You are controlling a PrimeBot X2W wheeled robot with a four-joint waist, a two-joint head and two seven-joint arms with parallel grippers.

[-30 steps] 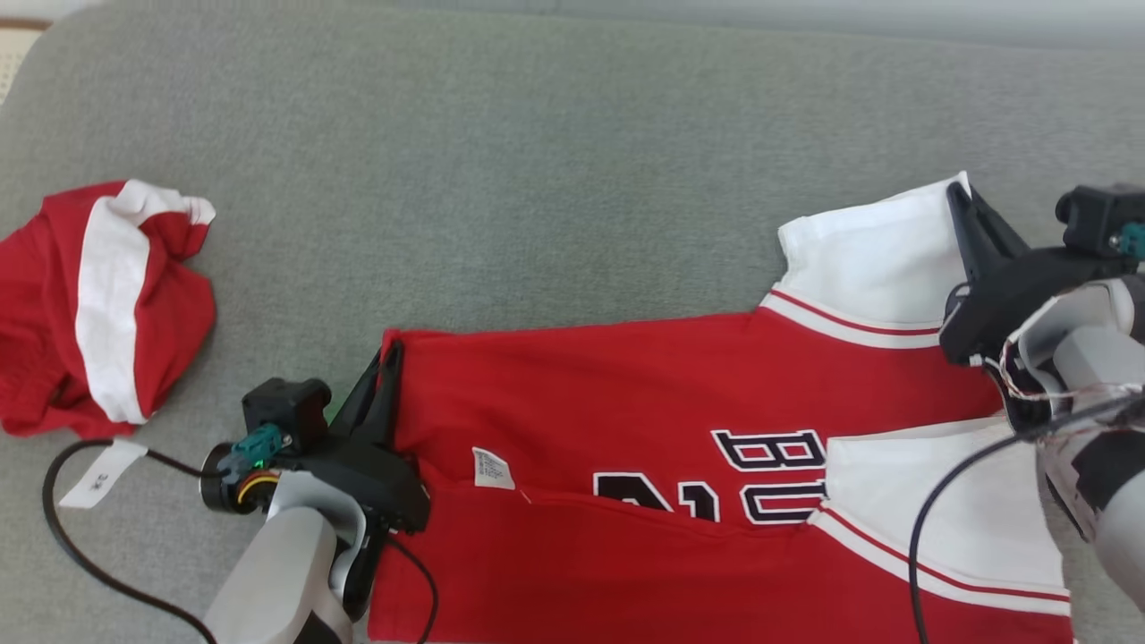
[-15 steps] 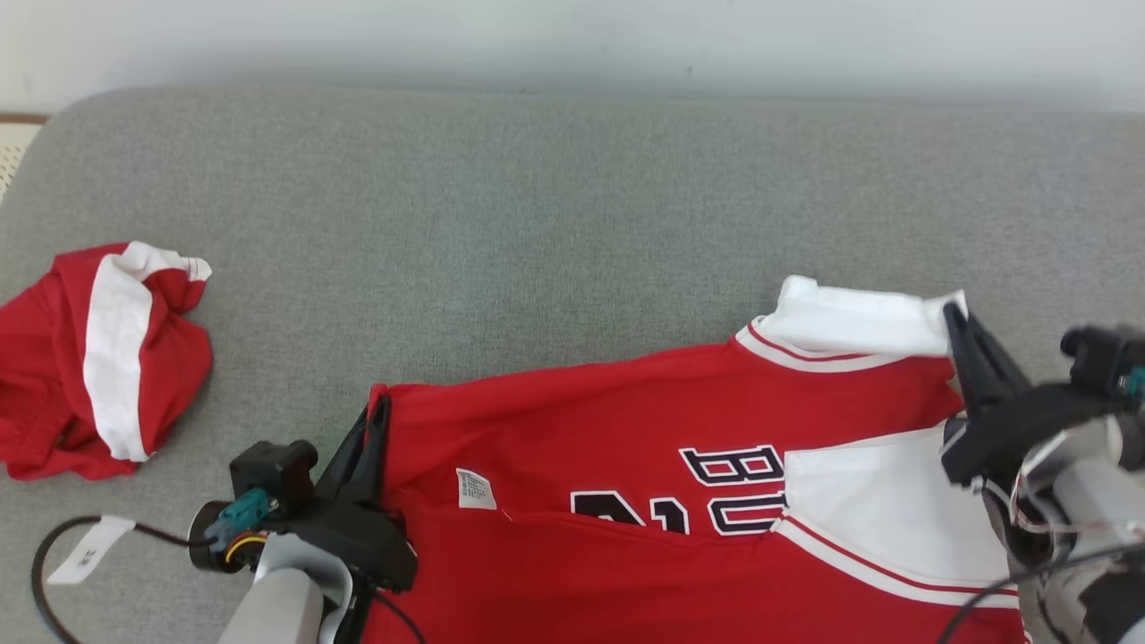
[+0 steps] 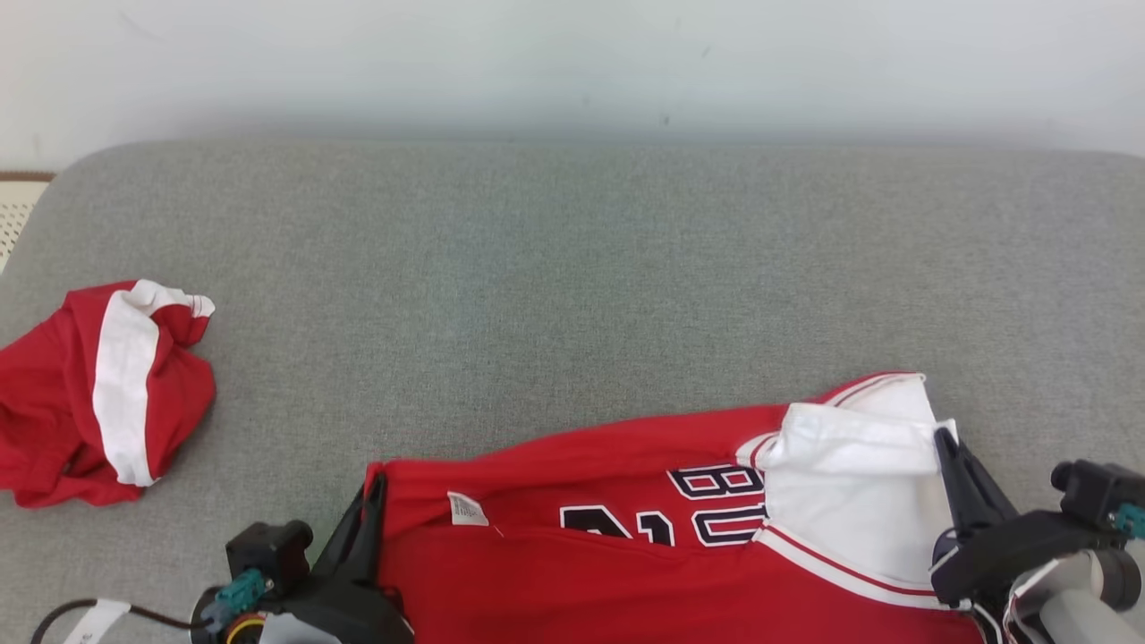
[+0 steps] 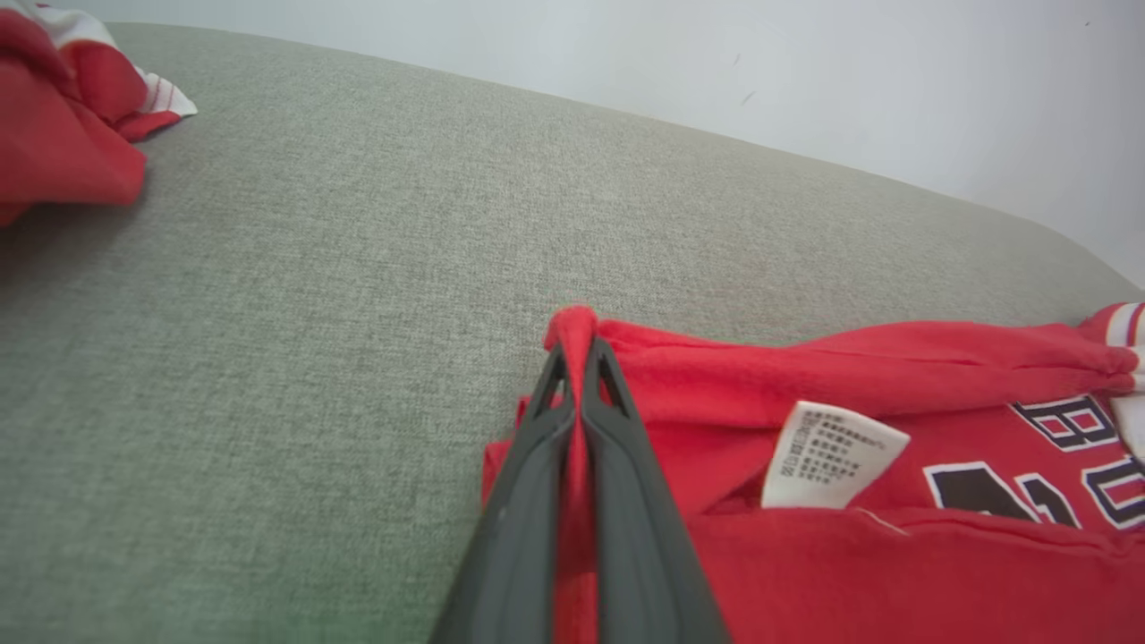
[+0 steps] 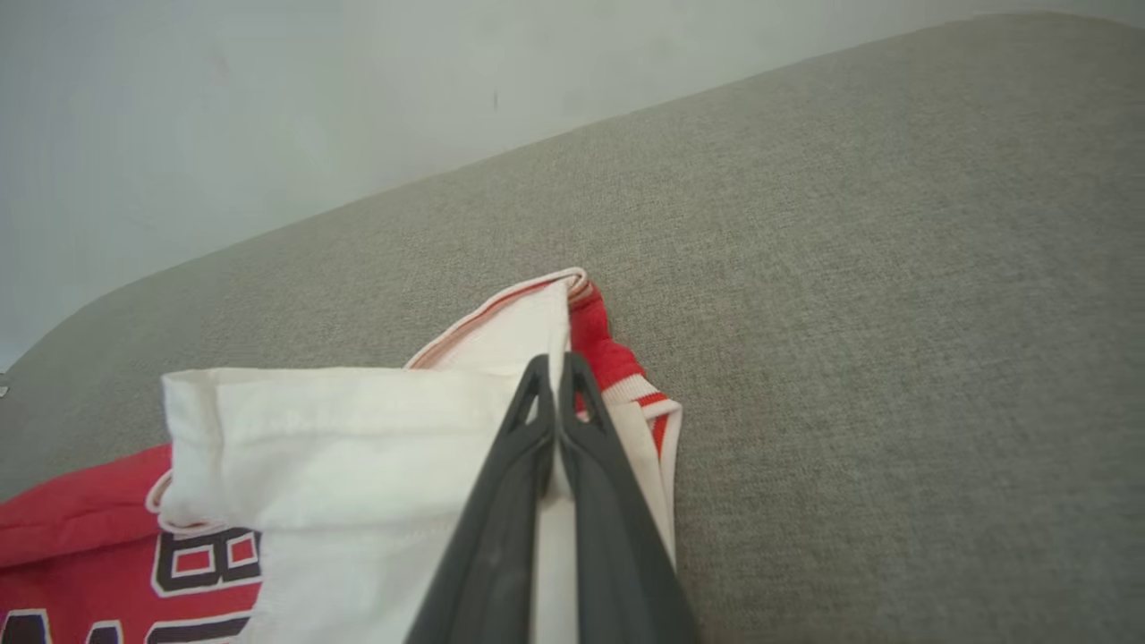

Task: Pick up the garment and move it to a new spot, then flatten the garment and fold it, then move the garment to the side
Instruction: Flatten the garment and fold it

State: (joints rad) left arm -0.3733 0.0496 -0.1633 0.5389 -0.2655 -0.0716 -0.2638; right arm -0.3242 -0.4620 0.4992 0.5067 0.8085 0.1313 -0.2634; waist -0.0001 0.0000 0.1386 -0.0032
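Observation:
The garment is a red jersey with white sleeves and dark lettering, lying across the near edge of the grey cushion. Its far edge is folded back toward me. My left gripper is shut on the garment's red corner at the left. My right gripper is shut on the white sleeve at the right, and the sleeve folds over the other white sleeve. A white care label shows beside the left fingers.
A second red and white garment lies crumpled at the cushion's left end. The grey cushion stretches wide beyond the jersey up to a pale wall. A black cable with a white tag trails at lower left.
Both grippers have drawn the held edge of the garment toward me, folding it over itself. The head camera has tilted up, so the wall now shows.

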